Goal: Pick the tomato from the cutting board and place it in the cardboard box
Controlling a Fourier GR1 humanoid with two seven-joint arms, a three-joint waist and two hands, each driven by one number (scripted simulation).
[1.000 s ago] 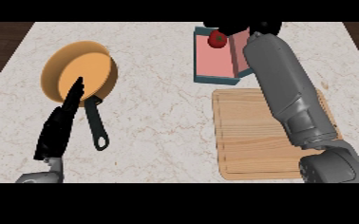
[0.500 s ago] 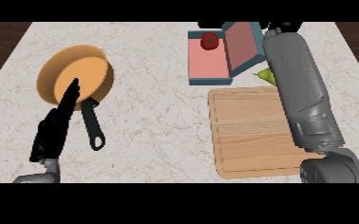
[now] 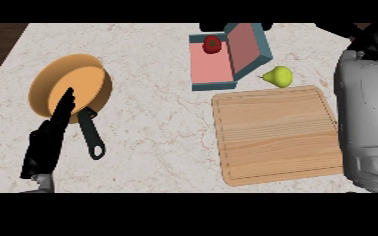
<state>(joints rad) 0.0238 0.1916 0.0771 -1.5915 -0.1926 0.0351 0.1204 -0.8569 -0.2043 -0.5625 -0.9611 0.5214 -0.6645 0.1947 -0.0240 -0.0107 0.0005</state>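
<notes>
Red tomato sits in box, far from open, empty left hand. Judged light, smooth, bruisable; grasp its sides. Right hand: fingers unseen.

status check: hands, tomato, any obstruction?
Left hand open, resting beside the pan. Right hand partly in view. Tomato in the box. Cutting board bare.

tomato: red, inside box's far corner | cardboard box: pink-floored, teal-walled, open | cutting board: bare wood
</notes>
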